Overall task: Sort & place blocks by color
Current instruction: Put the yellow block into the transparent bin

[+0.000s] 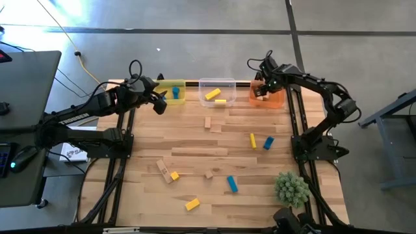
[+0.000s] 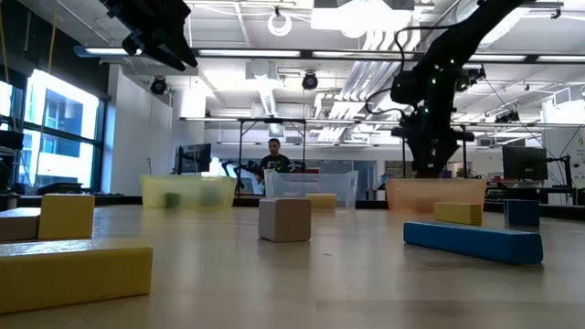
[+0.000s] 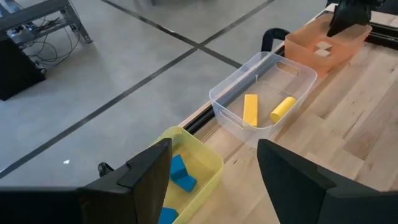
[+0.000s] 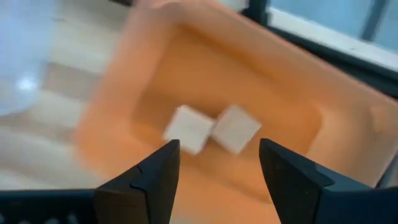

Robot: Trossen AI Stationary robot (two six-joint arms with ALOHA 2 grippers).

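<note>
Three bins line the far edge. The yellow bin (image 1: 174, 92) holds blue blocks (image 3: 180, 174). In the clear bin (image 1: 218, 93) lie two yellow blocks (image 3: 250, 109). Two plain wood cubes (image 4: 189, 129) rest on the floor of the orange bin (image 1: 268, 99). Several blocks lie loose on the table, among them a blue bar (image 1: 232, 184), a yellow bar (image 1: 192, 205) and a plain bar (image 1: 162, 170). My left gripper (image 1: 158, 103) hangs open beside the yellow bin. My right gripper (image 4: 217, 168) is open above the orange bin and holds nothing.
A spiky green plant ball (image 1: 291, 188) sits near the table's right near corner. More loose blocks lie mid-table: a yellow bar (image 1: 252, 140), a blue block (image 1: 268, 143) and plain pieces (image 1: 208, 122). A person (image 2: 274, 157) shows far behind the table.
</note>
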